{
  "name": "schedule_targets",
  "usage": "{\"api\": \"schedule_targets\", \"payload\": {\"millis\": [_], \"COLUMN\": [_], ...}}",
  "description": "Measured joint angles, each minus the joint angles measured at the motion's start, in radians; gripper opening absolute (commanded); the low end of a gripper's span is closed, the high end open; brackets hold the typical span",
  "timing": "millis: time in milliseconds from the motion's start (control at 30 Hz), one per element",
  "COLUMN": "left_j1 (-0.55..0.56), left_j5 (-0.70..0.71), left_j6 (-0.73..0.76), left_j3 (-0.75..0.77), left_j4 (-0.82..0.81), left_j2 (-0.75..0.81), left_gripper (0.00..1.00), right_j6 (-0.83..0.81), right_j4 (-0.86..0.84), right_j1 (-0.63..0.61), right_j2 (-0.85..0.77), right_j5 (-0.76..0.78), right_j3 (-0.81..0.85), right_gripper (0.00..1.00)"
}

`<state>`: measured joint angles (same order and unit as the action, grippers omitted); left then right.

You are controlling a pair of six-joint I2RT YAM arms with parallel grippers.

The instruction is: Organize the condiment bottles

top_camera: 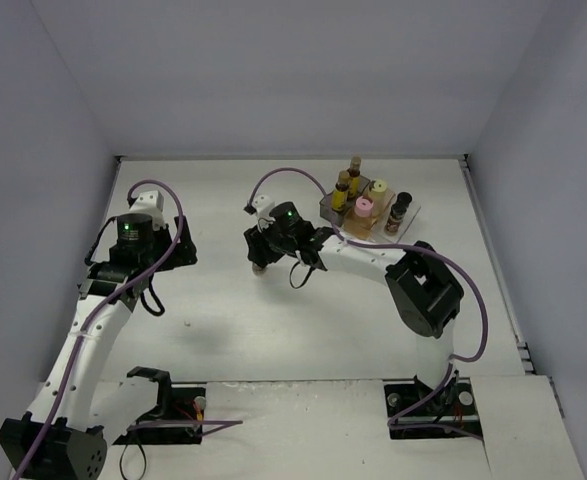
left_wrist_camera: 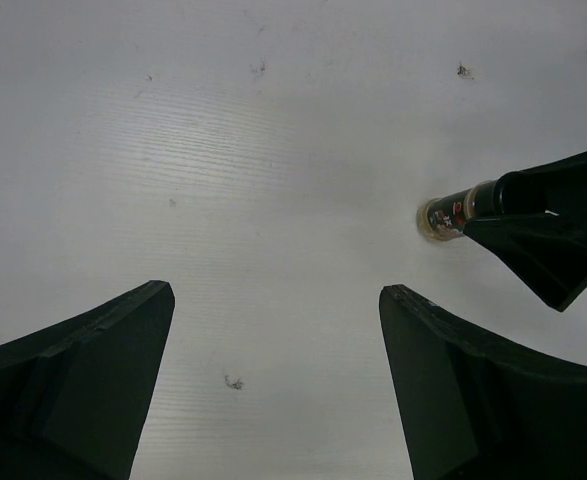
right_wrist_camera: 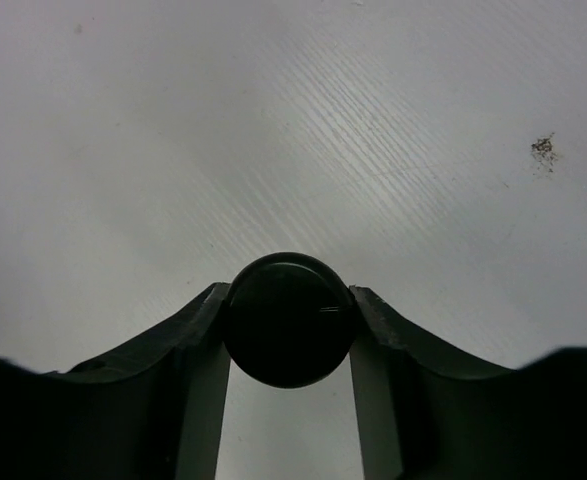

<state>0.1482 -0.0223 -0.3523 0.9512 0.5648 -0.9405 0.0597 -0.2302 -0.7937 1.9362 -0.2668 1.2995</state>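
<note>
1. Right wrist view: the right tool is pinching the round black cap of a dark-capped bottle, one finger on each side. The hold is on the cap alone and close to the fingertips, so I judge that a quick swing could make the bottle swivel or slip out.
2. From the left wrist, the same bottle is small and brown, with a red-marked label and a pale base. It is out in the middle of the surface. Whether its base touches the surface I cannot tell; if it drags, it may tip.
3. Seen from above, the other condiment bottles crowd the far right, in and beside the translucent bins. Among them are a pink-lidded jar and a pale-yellow jar. The gaps look tight, so setting this one down there could knock a neighbour over.
4. The left tool is spread and empty over bare surface, apart from the bottle. A clash looks unlikely.
</note>
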Motion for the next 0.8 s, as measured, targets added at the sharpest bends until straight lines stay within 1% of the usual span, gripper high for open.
{"api": "schedule_targets", "payload": {"millis": [33, 67, 167, 300, 400, 633, 800], "left_j1": [0.000, 0.000, 0.000, 0.000, 0.000, 0.000, 0.000], "left_j5": [0.000, 0.000, 0.000, -0.001, -0.003, -0.005, -0.006], "left_j6": [0.000, 0.000, 0.000, 0.000, -0.001, -0.001, -0.001], "left_j3": [0.000, 0.000, 0.000, 0.000, 0.000, 0.000, 0.000], "left_j4": [0.000, 0.000, 0.000, 0.000, 0.000, 0.000, 0.000], "left_j2": [0.000, 0.000, 0.000, 0.000, 0.000, 0.000, 0.000], "left_gripper": [0.86, 0.86, 0.86, 0.85, 0.86, 0.86, 0.85], "right_j6": [0.007, 0.004, 0.002, 0.012, 0.036, 0.100, 0.135], "right_j4": [-0.008, -0.012, -0.013, 0.000, 0.026, 0.055, 0.079], "right_j1": [0.000, 0.000, 0.000, 0.010, 0.051, 0.265, 0.388], "right_j2": [-0.001, -0.003, -0.015, -0.098, -0.179, -0.388, -0.457], "right_j5": [0.010, 0.024, 0.081, 0.194, 0.261, 0.428, 0.481], "right_j3": [0.000, 0.000, -0.019, -0.089, -0.116, -0.204, -0.268], "right_gripper": [0.22, 0.12, 0.00, 0.00, 0.00, 0.00, 0.00]}}
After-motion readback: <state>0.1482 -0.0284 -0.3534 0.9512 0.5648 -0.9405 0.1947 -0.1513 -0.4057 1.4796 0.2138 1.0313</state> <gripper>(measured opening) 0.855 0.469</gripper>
